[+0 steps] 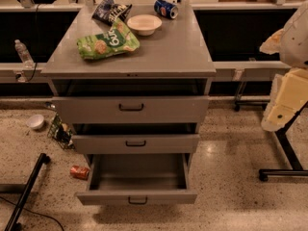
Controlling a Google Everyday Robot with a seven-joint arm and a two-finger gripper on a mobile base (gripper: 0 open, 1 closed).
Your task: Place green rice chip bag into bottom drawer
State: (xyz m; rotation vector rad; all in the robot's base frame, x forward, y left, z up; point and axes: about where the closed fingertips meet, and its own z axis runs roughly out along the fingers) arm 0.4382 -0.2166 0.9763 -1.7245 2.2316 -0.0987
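The green rice chip bag (108, 43) lies flat on the grey cabinet top (163, 52), left of the middle and near the front. The bottom drawer (138, 182) is pulled well out and its inside looks empty; its black handle faces me. My gripper (281, 105) is a pale cream shape at the right edge of the camera view. It hangs beside the cabinet higher than the cabinet top, far from the bag and holding nothing that I can see.
On the cabinet top behind the bag are a dark blue-black chip bag (110, 11), a white bowl (144, 24) and a blue can (166, 8). The top drawer (131, 109) and middle drawer (135, 142) stand slightly out. An orange can (79, 172) lies on the floor, and black stand legs (284, 162) are at right.
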